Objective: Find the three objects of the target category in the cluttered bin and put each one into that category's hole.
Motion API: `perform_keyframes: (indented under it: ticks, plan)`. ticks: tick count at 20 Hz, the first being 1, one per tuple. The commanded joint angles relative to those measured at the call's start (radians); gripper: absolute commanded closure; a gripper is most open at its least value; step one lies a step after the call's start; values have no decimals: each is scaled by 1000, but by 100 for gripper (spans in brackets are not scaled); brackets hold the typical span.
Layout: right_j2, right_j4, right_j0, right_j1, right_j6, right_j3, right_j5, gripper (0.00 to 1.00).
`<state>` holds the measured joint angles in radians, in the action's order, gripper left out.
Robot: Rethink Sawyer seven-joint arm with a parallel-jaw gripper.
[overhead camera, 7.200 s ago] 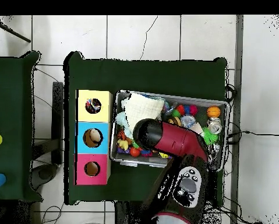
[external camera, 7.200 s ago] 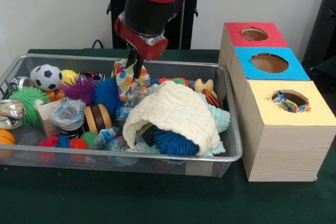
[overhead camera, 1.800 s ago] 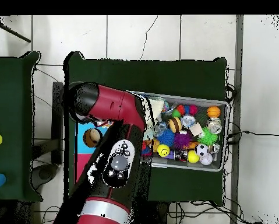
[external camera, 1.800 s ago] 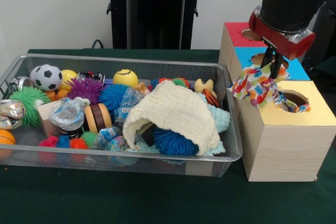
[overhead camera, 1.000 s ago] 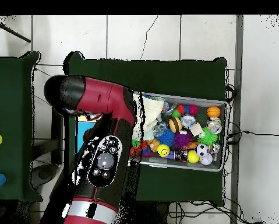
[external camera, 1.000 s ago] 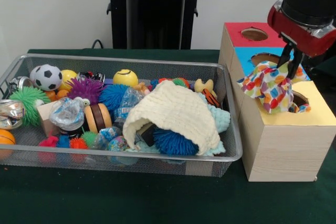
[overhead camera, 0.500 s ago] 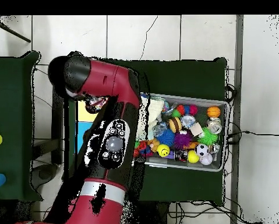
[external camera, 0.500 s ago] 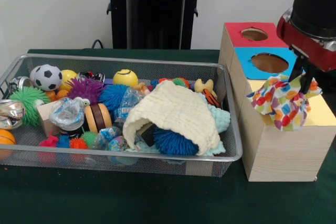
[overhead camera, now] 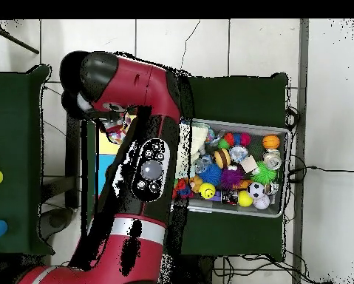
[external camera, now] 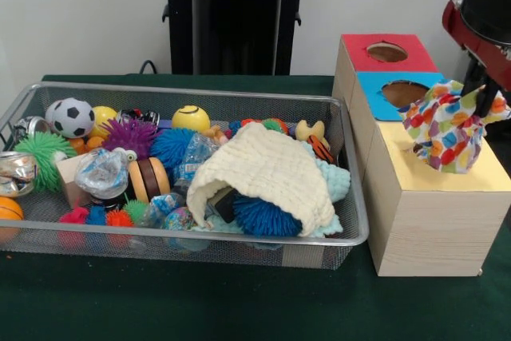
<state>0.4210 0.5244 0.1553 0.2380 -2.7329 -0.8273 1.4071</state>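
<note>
Moved further right since half a second ago: the tool (external camera: pixel 482 95) with the patterned cloth (external camera: pixel 453 129) now sits over the far-right side of the yellow-topped box (external camera: pixel 435 197), near the frame edge. Seven seconds back it was down in the wire bin (external camera: pixel 184 241) pinching this cloth out of the clutter.

Cloth is soft, crumpled, white with red, orange, blue and green blobs; it hangs bunched from the tool, lower folds draped onto the yellow top and hiding the hole there. Tool is closed, gripping the cloth at its upper fold; only dark finger tips show under the red and black arm (overhead camera: pixel 139 118). Overhead view: arm covers most of the boxes, a bit of cloth peeks beside it.

Three wood-sided boxes in a row, flat coloured tops: red box (external camera: pixel 385 51) and blue box (external camera: pixel 407 93) each with a round cut hole, red hole clear, blue hole partly hidden by the cloth.

Bin is silver mesh, rectangular, on a dark green worktop (external camera: pixel 239 301). Inside: cream waffle-textured cloth (external camera: pixel 267 173) heaped over a pale blue cloth (external camera: pixel 334 179) and a spiky blue ball (external camera: pixel 266 217); soccer ball (external camera: pixel 70 116); yellow smiley ball (external camera: pixel 190 118); purple spiky ball (external camera: pixel 128 135); green spiky ball (external camera: pixel 40 152); crinkly clear wrappers.

No readable writing anywhere.
</note>
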Motion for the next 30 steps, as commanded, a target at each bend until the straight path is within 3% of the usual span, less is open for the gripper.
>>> perform_keyframes:
  ticks: [1,10,22,30]
  plan:
    - [-38,11,-2,-52,-300,-59,-36,100]
    - [-63,-10,-8,-102,-244,-108,-184,100]
    - [-76,-14,-29,-136,-187,-118,-218,100]
    - [-58,-3,-6,-116,-251,-168,-201,100]
